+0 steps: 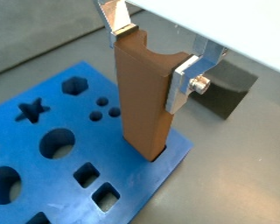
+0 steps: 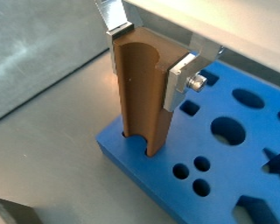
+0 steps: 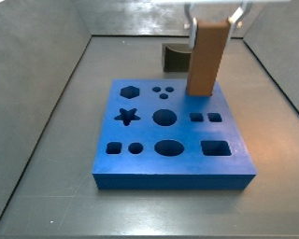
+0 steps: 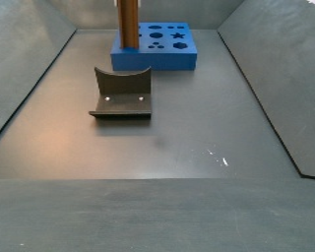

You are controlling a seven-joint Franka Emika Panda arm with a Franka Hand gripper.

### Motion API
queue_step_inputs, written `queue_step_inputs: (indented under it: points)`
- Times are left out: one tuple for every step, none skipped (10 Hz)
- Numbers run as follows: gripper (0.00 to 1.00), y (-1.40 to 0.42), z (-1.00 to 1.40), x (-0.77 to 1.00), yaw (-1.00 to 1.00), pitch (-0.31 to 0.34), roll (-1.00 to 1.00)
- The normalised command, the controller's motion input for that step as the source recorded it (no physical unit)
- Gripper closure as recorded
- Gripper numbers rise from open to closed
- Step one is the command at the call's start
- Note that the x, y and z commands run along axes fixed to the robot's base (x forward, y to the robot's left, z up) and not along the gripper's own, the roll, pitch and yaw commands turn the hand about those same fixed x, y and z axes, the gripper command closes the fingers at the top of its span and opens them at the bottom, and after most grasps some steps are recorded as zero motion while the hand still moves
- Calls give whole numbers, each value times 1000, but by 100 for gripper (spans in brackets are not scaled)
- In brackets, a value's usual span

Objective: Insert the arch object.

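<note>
My gripper [image 1: 150, 54] clenches the arch object [image 1: 146, 105] upright, its foot in a slot at the blue board's [image 3: 177, 159] two-o'clock corner.

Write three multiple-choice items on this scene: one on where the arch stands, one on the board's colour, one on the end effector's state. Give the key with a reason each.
1. Where is the arch?
A. flat on the floor
B. upright at a corner of the board
C. on the fixture

2. What colour is the board?
A. blue
B. red
C. green

3. What is the end effector doing?
A. open, away from everything
B. shut on the arch's top
C. shut on the fixture

Key: 1 B, both wrist views show its foot in a corner slot of the board; 2 A, blue in every view; 3 B, a finger lies flat against the arch's upper side.
</note>
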Motion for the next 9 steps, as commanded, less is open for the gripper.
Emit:
queue_step_inputs:
  points:
    - [100, 0, -331, 0, -40, -106, 0]
    - [100, 14, -283, 0, -57, -51, 0]
    - [100, 31, -291, 37, -49, -33, 0]
    - [100, 49, -309, 60, -57, -16, 0]
    - [100, 43, -320, 63, -46, -17, 6]
    - [100, 17, -237, 77, -46, 0, 0]
    - [100, 0, -129, 26, -11, -17, -34]
    - [100, 0, 0, 71, -17, 0, -14]
    - [100, 0, 0, 0, 0, -3, 0]
